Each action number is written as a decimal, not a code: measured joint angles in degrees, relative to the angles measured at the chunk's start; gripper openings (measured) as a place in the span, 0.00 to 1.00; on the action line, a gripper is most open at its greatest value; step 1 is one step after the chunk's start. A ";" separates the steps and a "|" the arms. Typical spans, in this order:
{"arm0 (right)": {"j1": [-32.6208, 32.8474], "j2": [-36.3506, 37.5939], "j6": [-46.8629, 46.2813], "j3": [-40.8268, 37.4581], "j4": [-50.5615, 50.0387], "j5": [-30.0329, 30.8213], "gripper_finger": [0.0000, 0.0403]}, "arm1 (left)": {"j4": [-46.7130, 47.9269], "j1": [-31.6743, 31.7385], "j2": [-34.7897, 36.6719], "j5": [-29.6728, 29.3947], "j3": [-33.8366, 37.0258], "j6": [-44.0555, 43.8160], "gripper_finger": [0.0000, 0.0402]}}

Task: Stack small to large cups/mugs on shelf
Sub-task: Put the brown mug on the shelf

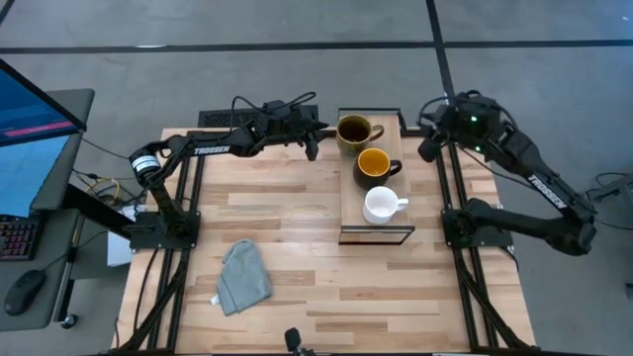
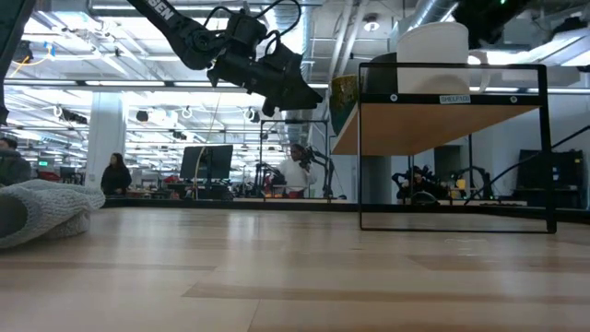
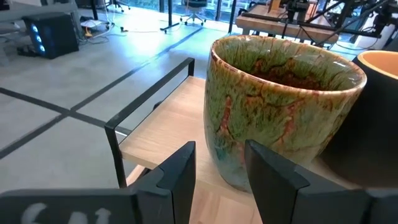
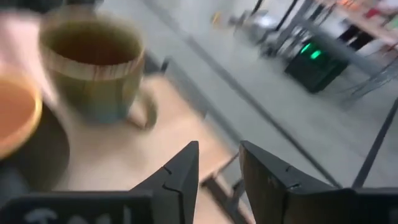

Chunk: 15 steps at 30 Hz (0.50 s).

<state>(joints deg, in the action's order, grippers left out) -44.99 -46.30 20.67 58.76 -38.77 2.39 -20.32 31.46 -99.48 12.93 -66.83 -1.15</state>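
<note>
Mugs already line the shelf (image 1: 348,203) by size: small white mug (image 1: 383,205), dark mug (image 1: 375,165) with orange inside, glazed olive-brown mug (image 1: 353,130). Little seems left. Left gripper (image 1: 311,141) hovers beside the olive mug, right gripper (image 1: 428,148) off the shelf; both jaws parted, empty.

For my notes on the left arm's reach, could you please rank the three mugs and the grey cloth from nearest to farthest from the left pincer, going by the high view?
From the left pincer, beside the shelf's far end:
1. Olive-brown mug, at the shelf's far end, right beside the pincer.
2. Dark mug with the yellow-orange inside, mid-shelf.
3. White mug, at the shelf's near end.
4. Grey cloth, on the table toward its near left.
</note>
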 joint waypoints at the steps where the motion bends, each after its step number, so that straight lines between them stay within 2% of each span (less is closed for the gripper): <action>1: 0.00 -0.77 1.42 0.15 -1.73 -0.39 0.34 | 0.00 0.00 0.00 0.00 0.00 0.02 0.32; 6: 0.02 -6.98 6.67 4.29 -9.58 -1.07 0.32 | 0.02 -0.01 0.00 -0.01 0.00 1.41 0.32; 12: 0.02 -14.31 12.68 13.50 -15.88 -1.29 0.32 | -0.02 -0.01 0.02 -0.04 0.02 1.57 0.32; 15: 0.02 -18.07 14.11 18.51 -19.71 -4.08 0.32 | -0.02 -0.02 0.02 -0.02 0.02 1.57 0.32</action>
<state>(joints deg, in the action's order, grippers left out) -44.97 -64.36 34.78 77.27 -58.47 -1.69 -20.34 31.44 -99.46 12.90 -66.81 0.43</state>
